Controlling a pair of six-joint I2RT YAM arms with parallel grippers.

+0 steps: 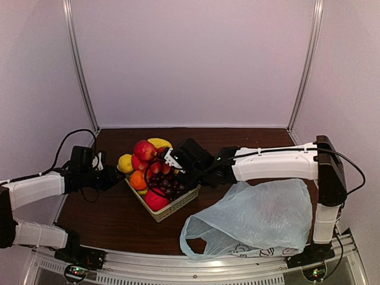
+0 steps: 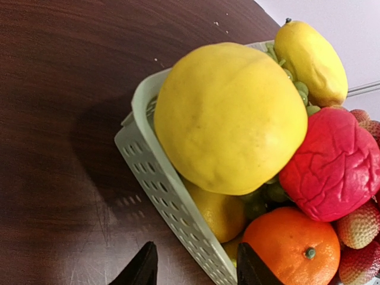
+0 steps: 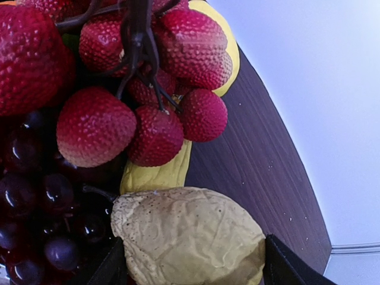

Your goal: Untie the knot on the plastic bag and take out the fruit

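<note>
The pale blue plastic bag [image 1: 261, 214] lies slack on the table at the front right, its loop handle spread at its left end; no knot shows. A mesh basket [image 1: 169, 211] holds the fruit: a large yellow one [image 2: 228, 116], a lemon [image 2: 312, 59], an orange [image 2: 291, 246], strawberries [image 3: 95, 124], dark grapes [image 3: 35, 202] and a curved yellow piece [image 3: 157, 172]. My right gripper [image 3: 190, 264] is shut on a wrinkled pale pear [image 3: 190, 237] over the basket. My left gripper [image 2: 196, 264] is open, its fingers either side of the basket's left wall [image 2: 160, 184].
The basket stands mid-table on the dark wooden top [image 1: 113, 214]. White walls close in at the back and both sides. A black cable [image 1: 71, 139] loops behind the left arm. The bag lies under the right arm's forearm.
</note>
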